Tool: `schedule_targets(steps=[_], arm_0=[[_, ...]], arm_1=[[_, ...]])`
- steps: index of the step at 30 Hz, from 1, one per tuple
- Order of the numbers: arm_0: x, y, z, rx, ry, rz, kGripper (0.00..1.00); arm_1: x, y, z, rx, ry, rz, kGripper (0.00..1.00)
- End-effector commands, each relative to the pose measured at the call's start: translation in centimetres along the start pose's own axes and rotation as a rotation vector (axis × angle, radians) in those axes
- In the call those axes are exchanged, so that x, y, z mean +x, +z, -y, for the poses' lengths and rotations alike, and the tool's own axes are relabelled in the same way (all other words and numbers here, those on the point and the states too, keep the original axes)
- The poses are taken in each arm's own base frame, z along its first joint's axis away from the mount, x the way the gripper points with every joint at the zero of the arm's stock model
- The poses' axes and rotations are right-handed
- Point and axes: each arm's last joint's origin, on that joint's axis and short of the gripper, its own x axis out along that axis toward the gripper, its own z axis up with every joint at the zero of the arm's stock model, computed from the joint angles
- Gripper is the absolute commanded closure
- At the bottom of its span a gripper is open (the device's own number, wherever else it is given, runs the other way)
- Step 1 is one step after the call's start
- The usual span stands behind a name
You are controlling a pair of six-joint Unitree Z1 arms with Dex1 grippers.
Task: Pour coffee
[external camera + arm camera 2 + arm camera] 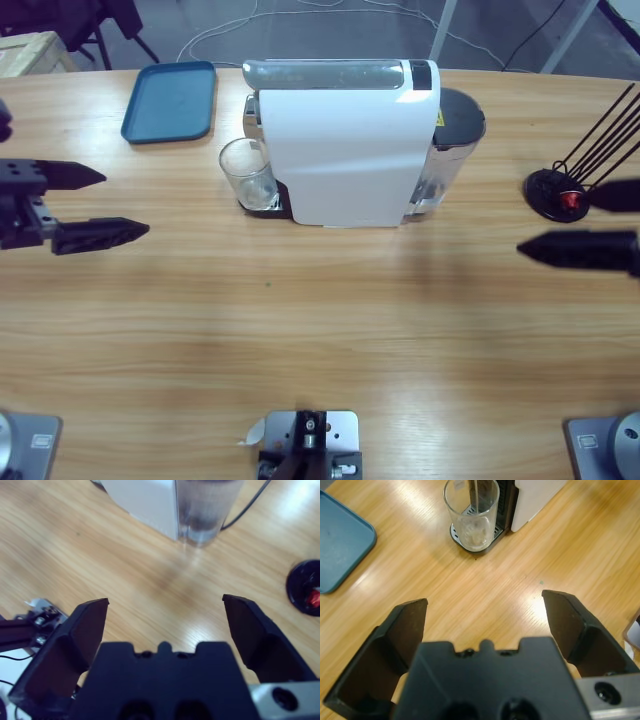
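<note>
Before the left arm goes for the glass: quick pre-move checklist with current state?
1. Left gripper jaws open, nothing between them: ok.
2. Glass upright on the drip tray of the coffee machine: ok.
3. Bare table between the left gripper and the glass: ok.
4. Right gripper jaws open, apart from the machine's water tank: ok.
5. Coffee in the glass: not ok, it looks empty.
6. Machine switched on: cannot tell.
7. Blue tray lies off to the side of the glass: ok.
</note>
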Motion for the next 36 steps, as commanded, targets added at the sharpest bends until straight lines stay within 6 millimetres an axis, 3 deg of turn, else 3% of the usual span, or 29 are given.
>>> schedule_targets(steps=[1, 4, 12, 24, 36], arm_0=[[-0.8, -0.7, 0.6, 0.013, -0.015, 0.017, 0.000], [-0.8, -0.5, 0.6, 0.013, -0.012, 0.021, 0.000], [-0.5, -0.8, 0.6, 0.011, -0.016, 0.006, 0.000], [0.1, -0.7, 0.4, 0.007, -0.021, -0.016, 0.000], [-0.2, 0.5, 0.3, 0.013, -0.014, 0.018, 0.000]], arm_1=[[0.6, -3.5, 1.0, -0.044, -0.078, 0.051, 0.000], [1.7, -4.3, 1.2, -0.075, -0.092, 0.066, 0.000], [2.1, -5.1, 1.3, -0.065, -0.083, 0.079, 0.000], [-0.3, -6.5, 1.1, -0.090, 0.001, 0.172, 0.000], [0.3, -6.2, 0.9, -0.102, 0.029, 0.143, 0.000]])
